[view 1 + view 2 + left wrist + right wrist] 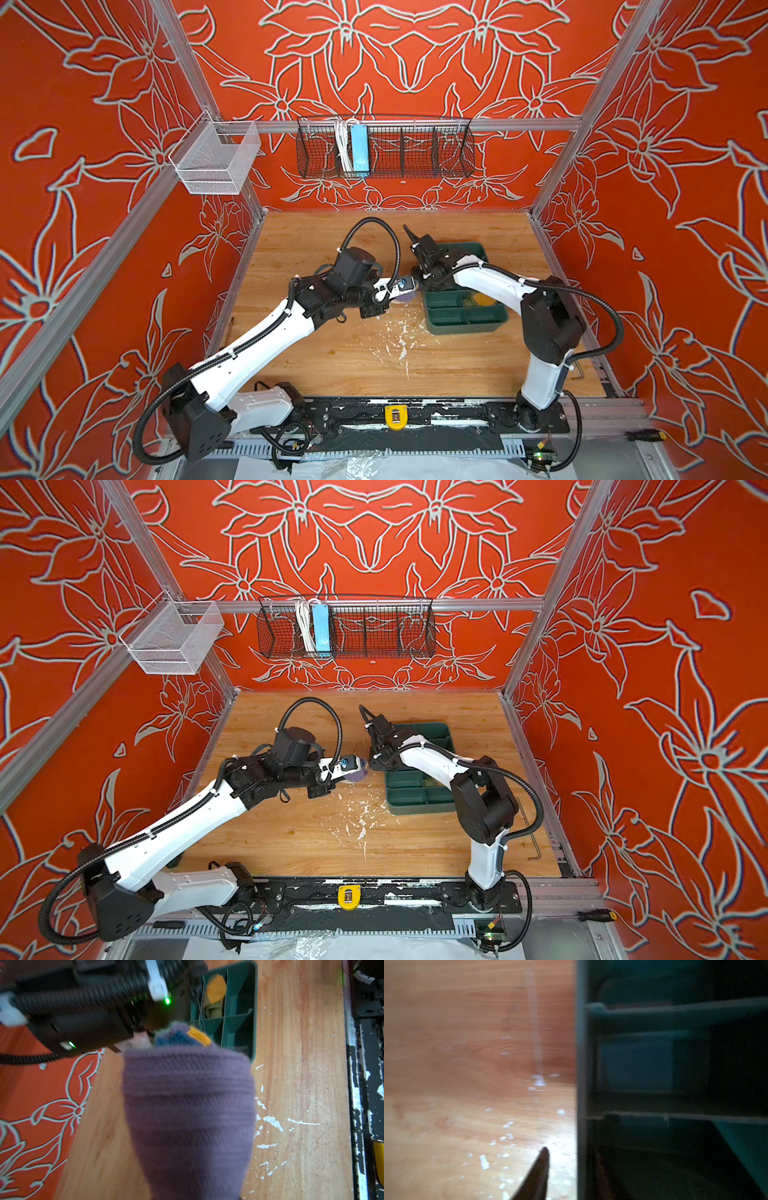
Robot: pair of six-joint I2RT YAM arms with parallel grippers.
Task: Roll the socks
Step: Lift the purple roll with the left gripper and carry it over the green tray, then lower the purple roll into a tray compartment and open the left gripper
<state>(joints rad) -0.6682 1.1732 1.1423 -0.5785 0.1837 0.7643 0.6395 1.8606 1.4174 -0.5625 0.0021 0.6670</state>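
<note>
Purple sock (pixel 188 1109) in left claw (pixel 404 286)

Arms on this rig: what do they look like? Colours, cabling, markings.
The left arm and right arm match: white shell links, black joint housings, black corrugated cable conduit routed outside, cinched with white zip ties. No markings legible.

purple sock (pixel 187 1105) is showing a muted purple knit, with a dark blue patch and an orange-yellow ribbed stripe at one end. olive sock (pixel 213 1001) is showing olive green with a mustard toe. tray (pixel 465 328) is presenting dark green. surface (pixel 332 357) is displaying pale wood grain flecked with white. walls (pixel 415 54) are carrying orange-red with grey-white flower outlines.
</note>
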